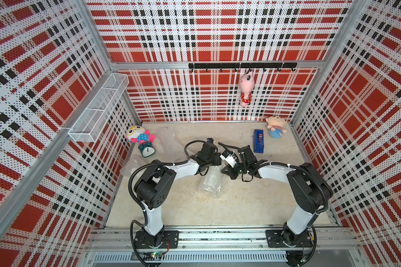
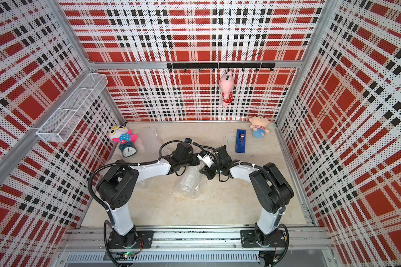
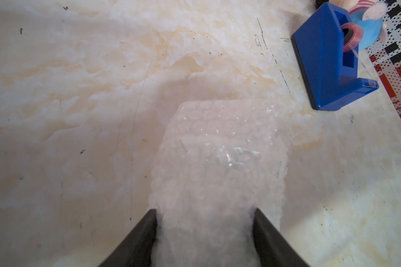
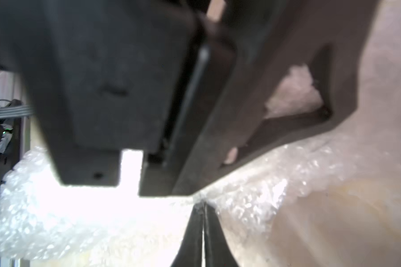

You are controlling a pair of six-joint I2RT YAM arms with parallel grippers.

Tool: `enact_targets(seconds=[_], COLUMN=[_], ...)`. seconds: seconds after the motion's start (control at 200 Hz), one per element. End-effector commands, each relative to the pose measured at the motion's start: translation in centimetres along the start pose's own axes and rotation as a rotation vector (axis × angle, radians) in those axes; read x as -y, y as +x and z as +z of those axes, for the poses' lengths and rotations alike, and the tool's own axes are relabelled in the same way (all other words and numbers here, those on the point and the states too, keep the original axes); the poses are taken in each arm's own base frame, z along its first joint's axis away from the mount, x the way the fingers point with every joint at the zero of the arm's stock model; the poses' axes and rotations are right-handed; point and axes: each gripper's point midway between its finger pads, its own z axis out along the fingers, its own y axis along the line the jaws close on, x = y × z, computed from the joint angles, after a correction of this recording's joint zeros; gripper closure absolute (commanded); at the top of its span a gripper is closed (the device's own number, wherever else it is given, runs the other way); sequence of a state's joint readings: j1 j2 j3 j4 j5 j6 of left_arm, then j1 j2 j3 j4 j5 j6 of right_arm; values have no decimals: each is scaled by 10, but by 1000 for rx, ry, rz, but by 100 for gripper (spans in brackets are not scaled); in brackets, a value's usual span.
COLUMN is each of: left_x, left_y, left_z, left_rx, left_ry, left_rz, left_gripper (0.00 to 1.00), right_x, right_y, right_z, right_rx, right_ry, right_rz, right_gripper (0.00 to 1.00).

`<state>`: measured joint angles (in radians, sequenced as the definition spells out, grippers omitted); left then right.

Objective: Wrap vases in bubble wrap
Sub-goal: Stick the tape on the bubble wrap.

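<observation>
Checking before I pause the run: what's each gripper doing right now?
Left gripper: closed on the bubble-wrapped bundle.
Right gripper: closed, pinching an edge of the same bundle.

**Camera arrangement.** Both top views are looking steeply down from high above the base rail. They are facing the back wall and taking in the whole table, one view offset slightly sideways from the other. The left wrist camera is looking from close range along the left gripper, across the bubble wrap towards the blue tape dispenser; both top views are also showing these. The right wrist camera is sitting very near and blurred, looking past the right gripper at the same bubble wrap.
</observation>
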<state>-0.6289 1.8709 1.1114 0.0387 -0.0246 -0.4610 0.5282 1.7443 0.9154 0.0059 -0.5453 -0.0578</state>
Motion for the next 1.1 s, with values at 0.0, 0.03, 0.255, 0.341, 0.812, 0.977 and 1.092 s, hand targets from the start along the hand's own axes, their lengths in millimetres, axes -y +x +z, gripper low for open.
enact_targets(seconds=[0.0,0.03,0.255,0.341,0.812,0.977,1.092], left_x=[-13,-13,-15,-16,-17,-18,-17], left_y=[28,28,26,25,21,23,23], left_z=[6,6,6,6,3,4,4], left_rx=[-86,-84,-79,-78,-67,-70,-69], left_ry=[-44,-44,-52,-53,-57,-59,-57], left_rz=[29,27,22,19,6,4,3], left_gripper=[37,37,37,37,37,37,37], right_x=[2,0,-8,-3,-13,-26,-21], right_y=[-19,-20,-21,-15,-20,-22,-15], right_z=[-10,-12,-27,-32,-62,-68,-62], right_rx=[68,70,91,75,269,356,348], right_ry=[56,54,59,99,208,195,206], right_rz=[-3,-1,16,40,350,443,525], right_gripper=[89,89,77,72,81,69,69])
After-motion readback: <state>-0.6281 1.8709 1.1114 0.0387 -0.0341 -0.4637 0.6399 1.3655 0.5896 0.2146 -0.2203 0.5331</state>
